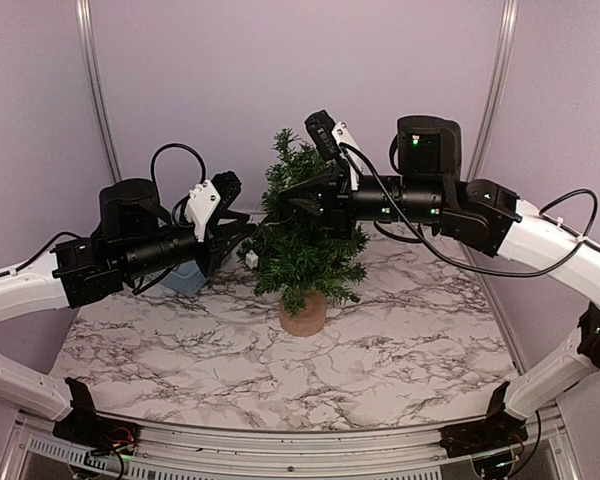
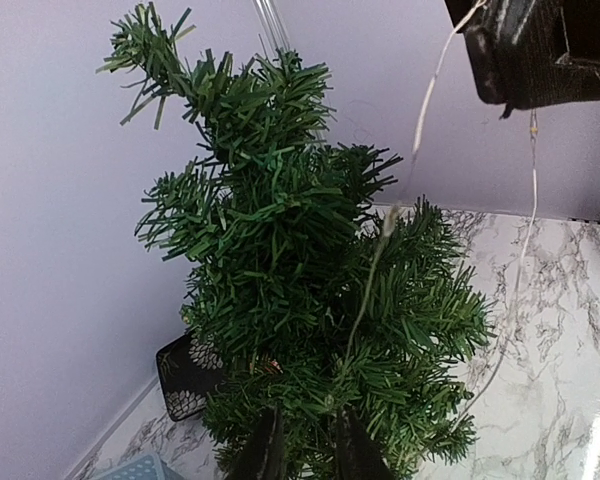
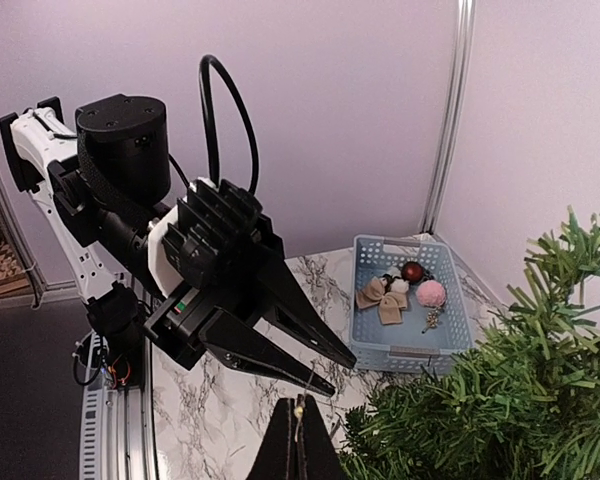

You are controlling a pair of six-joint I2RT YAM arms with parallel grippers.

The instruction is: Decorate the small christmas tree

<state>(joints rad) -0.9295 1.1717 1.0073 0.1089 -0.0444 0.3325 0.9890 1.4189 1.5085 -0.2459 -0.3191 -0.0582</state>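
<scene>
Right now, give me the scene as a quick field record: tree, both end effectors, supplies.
tree: small dark green bristly artificial christmas tree, upright on round tan stump base
left end effector: slightly open, at the tree's middle branches
right end effector: shut on thin pale wire, which hangs down into the branches
supplies: light blue slotted plastic basket holding beige fabric bow, red ball, pink pompom
surface: white marble-pattern table

- left arm (image 1: 40,285) reaches in from the left side; forearm roughly level
- left gripper (image 3: 338,378) points at the other arm; fingers narrowly parted
- right arm (image 1: 540,240) reaches in from the right; elbow raised, forearm level
- right gripper (image 3: 298,425) has its fingers pressed together, pinching a thin wire (image 2: 417,140); tips near the left's, not touching
</scene>
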